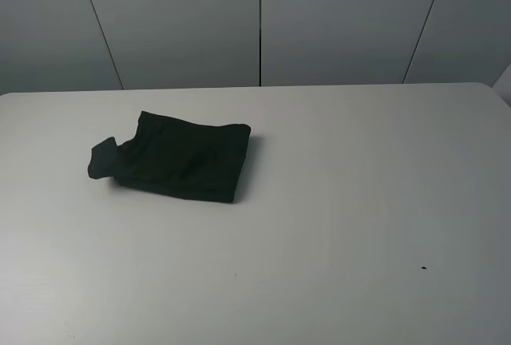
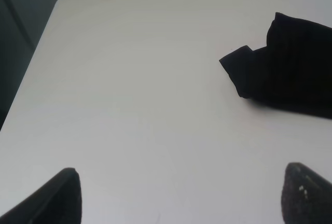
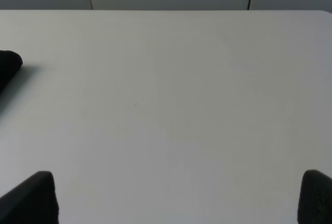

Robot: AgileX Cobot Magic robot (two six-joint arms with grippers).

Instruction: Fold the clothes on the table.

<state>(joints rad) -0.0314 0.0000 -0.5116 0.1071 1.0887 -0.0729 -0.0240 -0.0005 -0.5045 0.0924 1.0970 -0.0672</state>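
White table (image 1: 359,201) bears folded clothes (image 1: 180,157); only wrist views show left claw (image 2: 181,195) and right claw (image 3: 179,198) spread.

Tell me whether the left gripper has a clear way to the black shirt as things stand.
Probably yes. The left gripper is open over bare table, and nothing lies between it and the shirt, which sits folded ahead and off to one side of it.
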